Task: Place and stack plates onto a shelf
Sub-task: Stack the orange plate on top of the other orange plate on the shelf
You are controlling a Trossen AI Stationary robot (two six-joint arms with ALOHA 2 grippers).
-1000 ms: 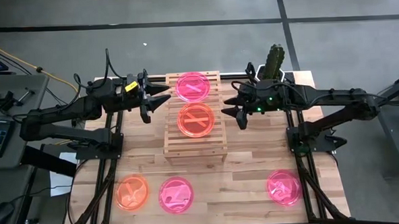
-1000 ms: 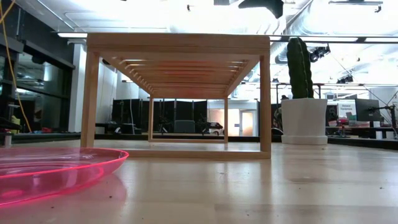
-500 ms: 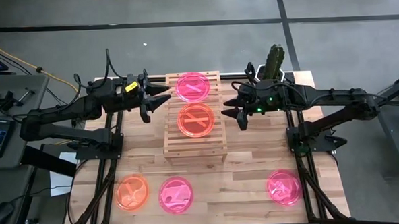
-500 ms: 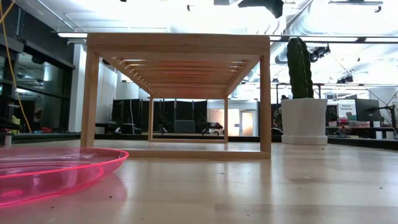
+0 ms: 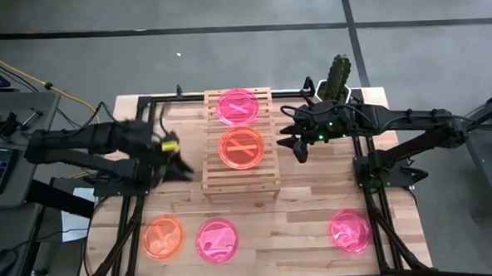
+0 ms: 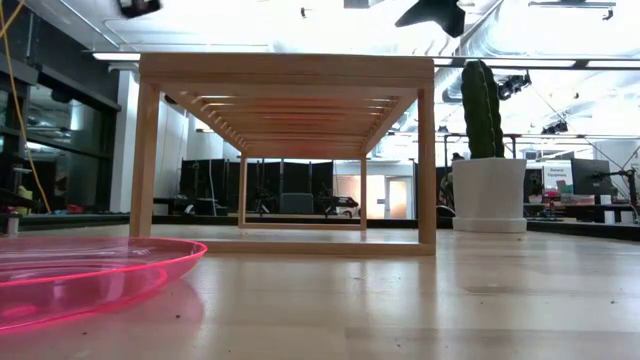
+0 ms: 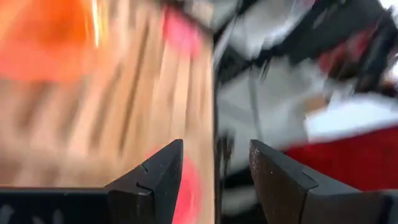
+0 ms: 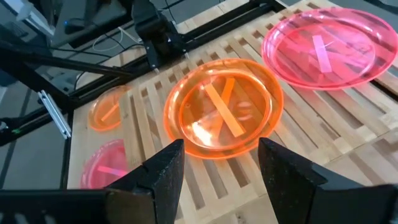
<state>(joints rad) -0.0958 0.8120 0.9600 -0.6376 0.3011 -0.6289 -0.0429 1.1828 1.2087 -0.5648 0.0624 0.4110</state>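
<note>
1. Here, the left gripper (image 5: 179,167) had its fingers (image 7: 158,180) spread apart with nothing between them; in the high view it sat left of centre, just off the shelf's left edge.
2. The right gripper (image 5: 294,142) also had its fingers (image 8: 163,174) parted and empty, right of centre, beside the shelf's right edge.
3. The shelf (image 5: 241,180), a slatted wooden rack, filled the upper middle of the high view.
4. A pink plate (image 5: 238,106) lay on its far end, and an orange plate (image 5: 241,147) lay just below it in the frame.
5. Along the bottom of the table (image 5: 299,210) rested an orange plate (image 5: 163,237), a second pink plate (image 5: 217,240) beside it, and a third pink plate (image 5: 350,231) at lower right.
6. A potted cactus (image 5: 338,76) stood at the table's upper right corner.
</note>
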